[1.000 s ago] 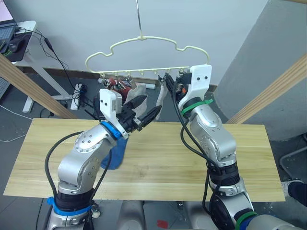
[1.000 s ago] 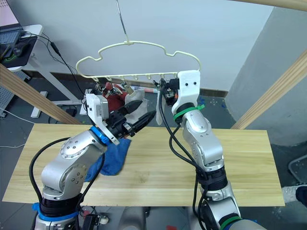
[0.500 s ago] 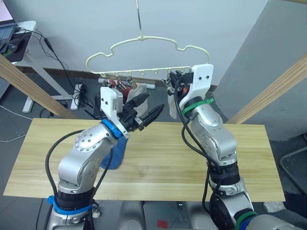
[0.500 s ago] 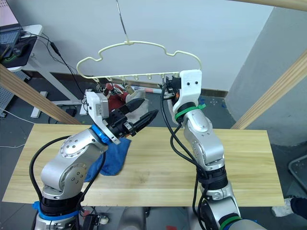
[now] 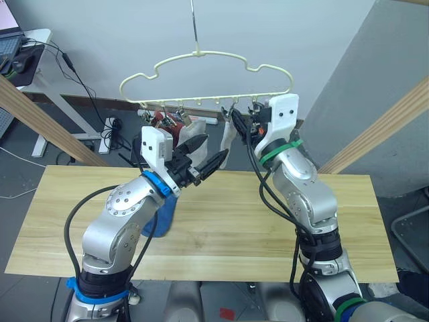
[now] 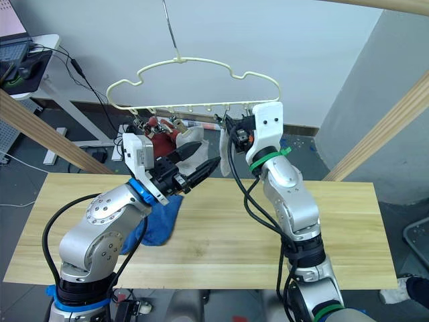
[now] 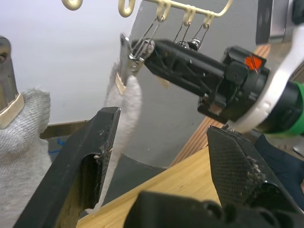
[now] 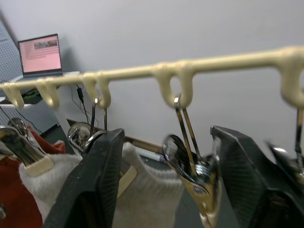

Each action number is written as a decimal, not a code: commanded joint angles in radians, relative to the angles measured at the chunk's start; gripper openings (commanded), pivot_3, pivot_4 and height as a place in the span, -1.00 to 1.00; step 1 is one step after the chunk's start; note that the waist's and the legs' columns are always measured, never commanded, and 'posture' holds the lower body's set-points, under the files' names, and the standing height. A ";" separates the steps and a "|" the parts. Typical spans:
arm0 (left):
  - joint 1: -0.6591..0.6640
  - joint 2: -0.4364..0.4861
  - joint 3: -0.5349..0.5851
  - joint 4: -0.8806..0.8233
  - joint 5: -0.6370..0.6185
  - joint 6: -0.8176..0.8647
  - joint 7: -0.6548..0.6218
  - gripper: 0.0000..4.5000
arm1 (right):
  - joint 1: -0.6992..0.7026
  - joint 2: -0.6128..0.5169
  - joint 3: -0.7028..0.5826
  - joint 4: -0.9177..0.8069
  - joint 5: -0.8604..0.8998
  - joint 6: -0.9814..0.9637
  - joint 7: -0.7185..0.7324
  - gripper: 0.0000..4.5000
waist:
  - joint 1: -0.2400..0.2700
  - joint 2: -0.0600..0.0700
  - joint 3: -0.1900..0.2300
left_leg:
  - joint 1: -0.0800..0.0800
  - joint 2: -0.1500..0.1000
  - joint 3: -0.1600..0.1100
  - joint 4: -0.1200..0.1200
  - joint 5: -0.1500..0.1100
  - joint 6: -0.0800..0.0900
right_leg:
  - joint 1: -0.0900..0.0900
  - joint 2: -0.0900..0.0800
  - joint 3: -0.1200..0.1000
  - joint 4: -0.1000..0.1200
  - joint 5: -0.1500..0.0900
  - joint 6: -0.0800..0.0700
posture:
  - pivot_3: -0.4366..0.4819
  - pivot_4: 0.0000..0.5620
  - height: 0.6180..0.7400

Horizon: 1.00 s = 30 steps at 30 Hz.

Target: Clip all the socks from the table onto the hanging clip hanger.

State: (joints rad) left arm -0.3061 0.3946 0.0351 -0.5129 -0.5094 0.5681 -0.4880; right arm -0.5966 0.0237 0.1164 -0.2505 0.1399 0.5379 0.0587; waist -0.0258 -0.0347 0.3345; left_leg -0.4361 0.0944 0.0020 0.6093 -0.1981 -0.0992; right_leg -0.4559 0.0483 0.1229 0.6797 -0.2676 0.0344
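Observation:
The pale yellow clip hanger (image 5: 198,51) hangs over the far edge of the table (image 5: 221,228). A rust red sock (image 6: 161,142) and two light grey socks (image 5: 192,126) (image 5: 228,137) hang from its clips. A blue sock (image 6: 161,225) lies on the table, partly under my left forearm. My left gripper (image 5: 209,151) is open and empty, raised just below the hanging grey socks. My right gripper (image 5: 236,119) is open at the clip row, beside the right grey sock; a metal clip (image 8: 190,168) hangs between its fingers.
Thick wooden poles of the frame slant across at the left (image 5: 40,117) and right (image 5: 382,131). A desk with a laptop (image 5: 20,47) and floor cables (image 5: 110,131) lie beyond the table at the far left.
The right arm has shifted slightly right and the right grey sock has swung back to the left of the gripper. The left gripper has stayed almost still.

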 commanded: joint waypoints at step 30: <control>0.002 -0.006 -0.007 -0.062 -0.011 -0.014 0.017 0.47 | 0.039 0.114 0.060 -0.209 -0.139 0.113 -0.168 -0.58 | -0.002 0.000 0.000 | 0.000 0.000 -0.001 0.000 0.000 0.000 | 0.000 0.000 -0.001 0.000 0.000 0.000 | 0.09 0.28 1.00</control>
State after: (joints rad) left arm -0.3099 0.3888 0.0328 -0.5229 -0.5105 0.5681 -0.4700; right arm -0.5417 0.1293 0.1758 -0.4304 0.0126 0.6701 -0.1086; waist -0.0282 -0.0347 0.3345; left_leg -0.4361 0.0943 0.0014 0.6093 -0.1981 -0.0992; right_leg -0.4559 0.0480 0.1222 0.6794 -0.2678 0.0347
